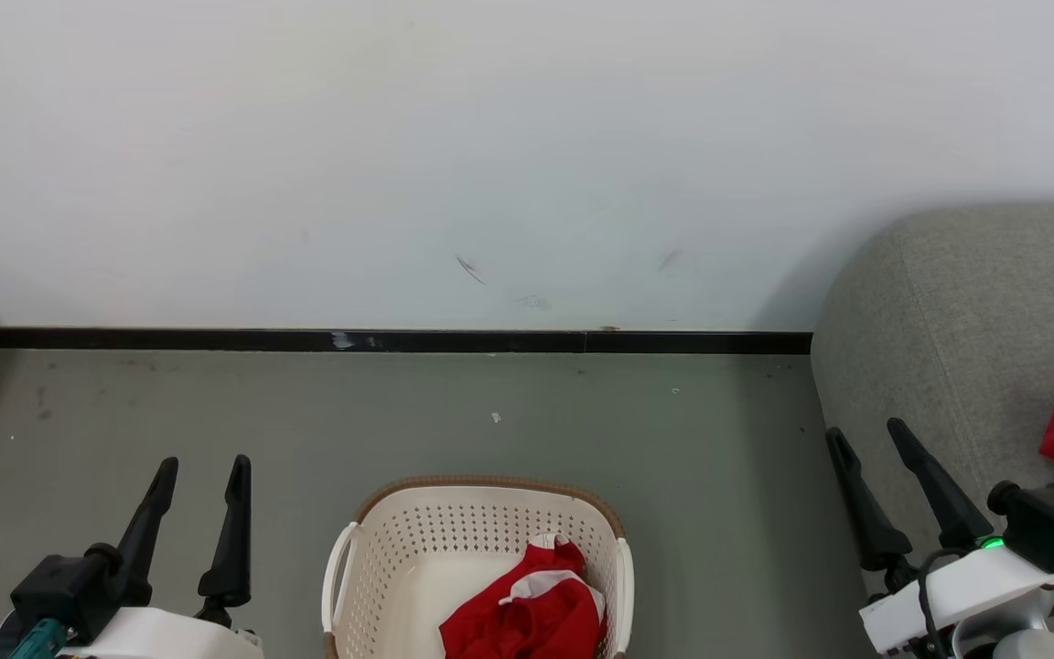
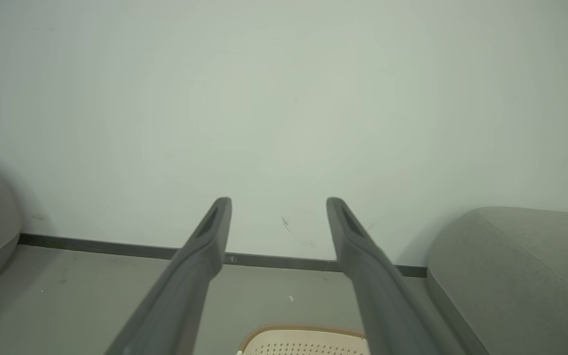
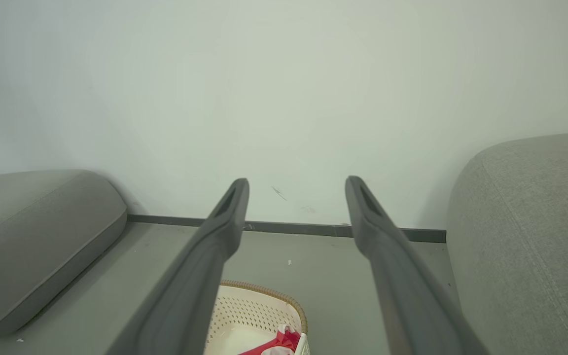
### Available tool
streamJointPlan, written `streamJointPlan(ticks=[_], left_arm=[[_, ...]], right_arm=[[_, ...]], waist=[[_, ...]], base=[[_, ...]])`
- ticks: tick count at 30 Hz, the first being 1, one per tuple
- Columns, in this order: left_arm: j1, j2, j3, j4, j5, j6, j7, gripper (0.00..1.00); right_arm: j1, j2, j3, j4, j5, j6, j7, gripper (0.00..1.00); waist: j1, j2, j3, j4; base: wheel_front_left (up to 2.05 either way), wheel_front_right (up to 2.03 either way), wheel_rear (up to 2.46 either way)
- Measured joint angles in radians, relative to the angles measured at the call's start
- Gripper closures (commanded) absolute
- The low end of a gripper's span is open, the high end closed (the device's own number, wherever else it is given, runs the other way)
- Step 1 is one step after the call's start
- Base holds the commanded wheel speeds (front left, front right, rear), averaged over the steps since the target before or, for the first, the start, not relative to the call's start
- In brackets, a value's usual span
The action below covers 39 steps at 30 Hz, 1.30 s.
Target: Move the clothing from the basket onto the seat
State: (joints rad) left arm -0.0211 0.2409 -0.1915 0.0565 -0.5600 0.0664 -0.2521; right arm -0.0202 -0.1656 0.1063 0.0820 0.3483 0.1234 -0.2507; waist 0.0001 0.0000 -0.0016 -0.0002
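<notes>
Reaching for red garment (image 1: 527, 622) in basket (image 1: 440, 540): both sets of jaws wide, empty. Pinch raised fold, lift straight up, carry right to seat (image 1: 948, 320).

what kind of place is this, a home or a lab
Likely a sparse living-room corner, perhaps a staged test space: a grey sofa, a laundry basket holding red clothing, and a grey floor against a white wall.

Pale wall (image 1: 527, 137) is spreading across the back, showing dark scuff marks (image 1: 470, 268). Black skirting strip (image 1: 216, 340) is running along its foot, white specks (image 1: 495, 417) are dotting the grey floor (image 1: 216, 412), and a low grey cushion (image 3: 27, 236) is resting against the wall.
</notes>
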Motion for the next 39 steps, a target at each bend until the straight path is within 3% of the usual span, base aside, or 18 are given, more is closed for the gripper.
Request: streamJointPlan(ticks=[39], left_arm=[[-0.019,-0.022,-0.015,0.024,0.035,-0.071,0.000,0.00]], right_arm=[[0.013,0.026,-0.038,-0.051,-0.032,0.000,0.000,0.00]], waist=[[-0.0001,0.0000,0.118,-0.053]], base=[[0.00,0.00,0.00]])
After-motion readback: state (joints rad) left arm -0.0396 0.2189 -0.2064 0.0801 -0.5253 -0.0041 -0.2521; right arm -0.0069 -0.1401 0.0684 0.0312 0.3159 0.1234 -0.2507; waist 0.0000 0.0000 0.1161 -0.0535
